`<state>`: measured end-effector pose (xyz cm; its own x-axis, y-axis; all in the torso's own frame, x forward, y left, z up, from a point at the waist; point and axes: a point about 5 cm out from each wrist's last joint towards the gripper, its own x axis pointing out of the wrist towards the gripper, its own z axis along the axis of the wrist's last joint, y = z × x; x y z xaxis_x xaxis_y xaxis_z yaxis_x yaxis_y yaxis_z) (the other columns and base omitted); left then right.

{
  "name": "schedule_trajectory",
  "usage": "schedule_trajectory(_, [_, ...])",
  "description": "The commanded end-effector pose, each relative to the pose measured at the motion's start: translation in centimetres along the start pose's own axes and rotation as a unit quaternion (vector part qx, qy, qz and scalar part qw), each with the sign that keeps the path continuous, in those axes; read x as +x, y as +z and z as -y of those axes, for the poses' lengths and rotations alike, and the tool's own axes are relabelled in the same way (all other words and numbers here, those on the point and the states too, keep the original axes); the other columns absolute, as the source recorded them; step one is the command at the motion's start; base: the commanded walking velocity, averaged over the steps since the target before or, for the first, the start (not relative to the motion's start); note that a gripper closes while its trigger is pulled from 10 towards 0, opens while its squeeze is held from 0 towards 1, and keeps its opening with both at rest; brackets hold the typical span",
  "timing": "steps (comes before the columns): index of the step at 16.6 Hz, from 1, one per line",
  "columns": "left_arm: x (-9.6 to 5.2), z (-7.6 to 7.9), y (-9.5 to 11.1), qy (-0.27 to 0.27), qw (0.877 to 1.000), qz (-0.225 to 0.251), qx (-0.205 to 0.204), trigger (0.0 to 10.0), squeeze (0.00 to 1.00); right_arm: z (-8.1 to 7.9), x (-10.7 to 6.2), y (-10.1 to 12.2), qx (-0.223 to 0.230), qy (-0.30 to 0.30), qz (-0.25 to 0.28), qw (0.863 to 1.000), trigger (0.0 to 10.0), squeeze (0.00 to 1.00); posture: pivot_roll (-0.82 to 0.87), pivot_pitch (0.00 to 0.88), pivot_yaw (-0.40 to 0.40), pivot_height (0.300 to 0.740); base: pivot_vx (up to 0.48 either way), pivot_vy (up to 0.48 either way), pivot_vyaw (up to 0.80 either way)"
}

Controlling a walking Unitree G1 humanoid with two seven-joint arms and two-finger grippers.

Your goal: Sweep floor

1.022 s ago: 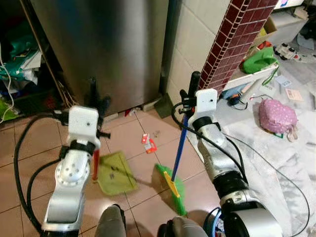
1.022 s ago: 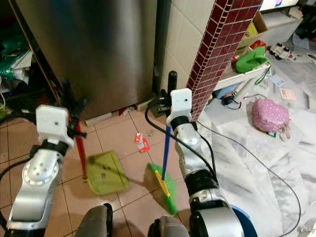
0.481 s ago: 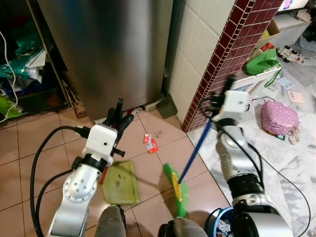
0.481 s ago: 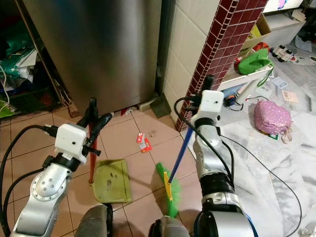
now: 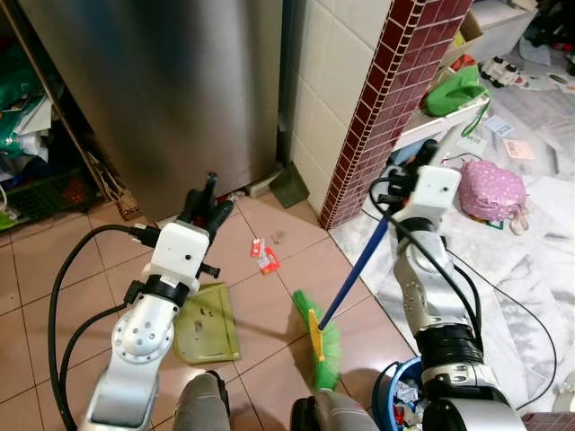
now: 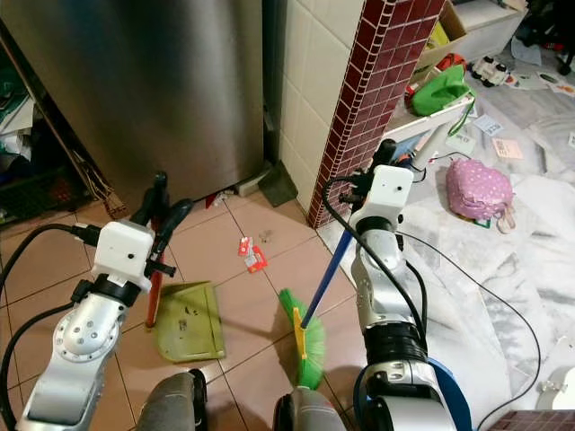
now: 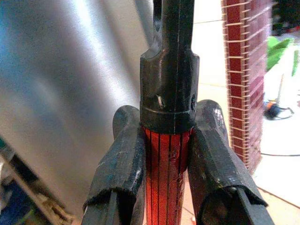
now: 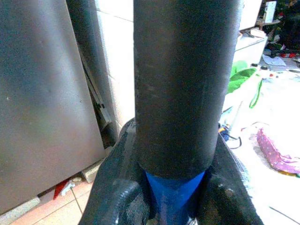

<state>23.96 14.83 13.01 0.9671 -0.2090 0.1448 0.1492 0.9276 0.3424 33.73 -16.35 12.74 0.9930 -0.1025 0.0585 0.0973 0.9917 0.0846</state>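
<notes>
**Both pincers clamped on handles: dustpan left, broom right**

Left pincer (image 7: pixel 161 154) is closed on the red dustpan handle (image 7: pixel 163 178), both fingers (image 7: pixel 124 159) pressed against the ribbed red shaft just below its black end cap. Handle runs down from the pincer to the green dustpan (image 6: pixel 187 321), which sits flat on the tan tile floor (image 6: pixel 260 310) in front of the robot's left foot, with specks of dirt in the tray

Right pincer (image 8: pixel 176 197) is closed on the broom handle (image 5: pixel 355 274), gripping at the join of the black grip and blue shaft. Shaft slants down and toward the robot's left from the pincer to the green broom head (image 5: pixel 322 337), bristles on the floor just right of the dustpan, not touching it. Yellow band sits where shaft meets head

Red-and-white litter (image 5: pixel 264 258) lies on the tiles ahead of dustpan and broom, between them and the steel fridge (image 5: pixel 171 90). More small bits lie near it, too small to identify

Right of the fridge: white tiled wall, then dark red brick-tile pillar (image 5: pixel 373 108). Past the pillar the floor turns to pale marble, cluttered: pink dotted bag (image 5: pixel 494 190), green cloth item (image 5: pixel 454 90) on a low white shelf, cables, papers. Blue bin (image 5: pixel 395 400) sits by the robot's right leg
</notes>
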Motion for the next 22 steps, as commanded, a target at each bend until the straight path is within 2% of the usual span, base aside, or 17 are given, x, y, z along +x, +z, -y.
schedule_trajectory(1, [-0.2, -0.5, 0.9, 0.019, 0.999, 0.020, 0.016, 10.0, 0.00, 0.1, -0.1, 0.3, 0.007, -0.003, 0.002, 1.000, 10.0, 0.00, 0.06, 0.169, -0.071, 0.740, 0.000, 0.000, 0.00])
schedule_trajectory(5, [-0.2, -1.9, 0.4, 0.081, 0.997, 0.009, -0.009, 10.0, 0.00, 0.8, -0.1, 0.2, 0.019, -0.015, -0.002, 1.000, 10.0, 0.00, 0.06, 0.153, -0.082, 0.740, 0.000, 0.000, 0.00])
schedule_trajectory(8, [0.0, -1.9, 0.7, 0.083, 0.996, 0.014, -0.009, 10.0, 0.00, 0.3, 0.2, 0.4, 0.013, 0.006, 0.004, 1.000, 10.0, 0.00, 0.06, 0.154, -0.088, 0.740, 0.000, 0.000, 0.00])
schedule_trajectory(10, [-0.1, -2.0, 0.7, 0.085, 0.996, 0.016, -0.011, 10.0, 0.00, -0.8, 0.4, 1.8, -0.005, 0.043, 0.037, 0.998, 10.0, 0.00, 0.06, 0.157, -0.092, 0.740, 0.000, 0.000, 0.00])
schedule_trajectory(12, [-0.1, -2.1, 0.8, 0.086, 0.996, 0.017, -0.014, 10.0, 0.00, -1.1, 0.4, 2.2, -0.010, 0.052, 0.046, 0.998, 10.0, 0.00, 0.06, 0.158, -0.094, 0.740, 0.247, 0.000, 0.00])
schedule_trajectory(22, [0.1, -2.1, 1.2, 0.082, 0.996, 0.024, -0.020, 10.0, 0.00, -1.8, 0.3, 2.2, -0.021, 0.075, 0.058, 0.995, 10.0, 0.00, 0.06, 0.156, -0.095, 0.740, 0.312, 0.049, 0.14])
